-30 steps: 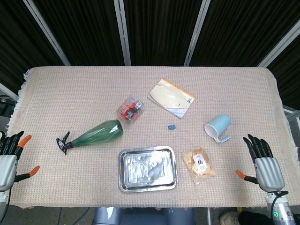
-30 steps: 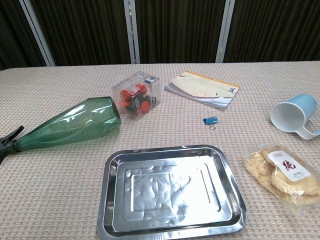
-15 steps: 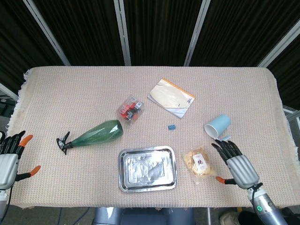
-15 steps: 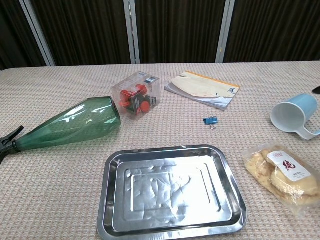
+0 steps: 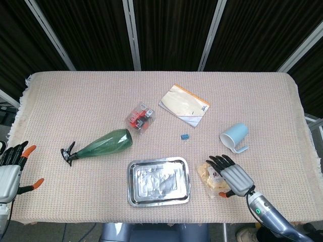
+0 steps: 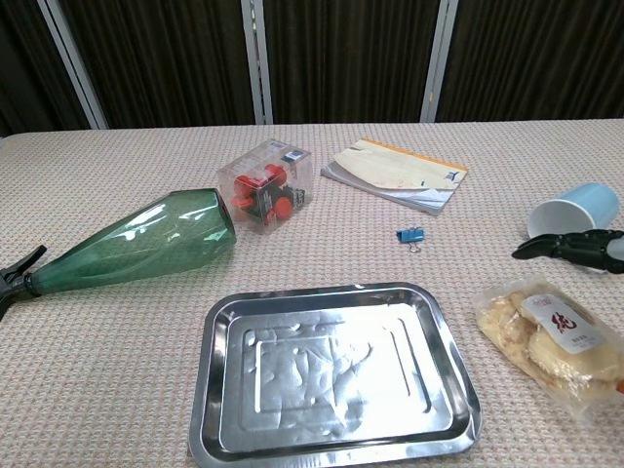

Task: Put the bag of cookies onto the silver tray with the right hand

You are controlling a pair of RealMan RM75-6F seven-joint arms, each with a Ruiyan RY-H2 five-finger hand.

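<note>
The bag of cookies (image 5: 209,174) (image 6: 548,336) lies flat on the cloth just right of the silver tray (image 5: 158,181) (image 6: 331,370), which holds nothing. My right hand (image 5: 231,175) (image 6: 577,247) hovers over the bag's right half with fingers spread and nothing in its grasp; in the chest view only its dark fingertips show at the right edge, above the bag. My left hand (image 5: 11,166) rests open at the table's left edge, far from everything.
A light blue cup (image 5: 235,137) (image 6: 573,212) lies on its side just behind the bag. A green bottle (image 5: 101,144), a clear box of red items (image 5: 140,117), a booklet (image 5: 184,105) and a small blue clip (image 5: 185,136) lie further back and left.
My right hand has swept in from the table's right edge leftward, from beside the cup to over the cookie bag. The left hand and all objects stay put.
</note>
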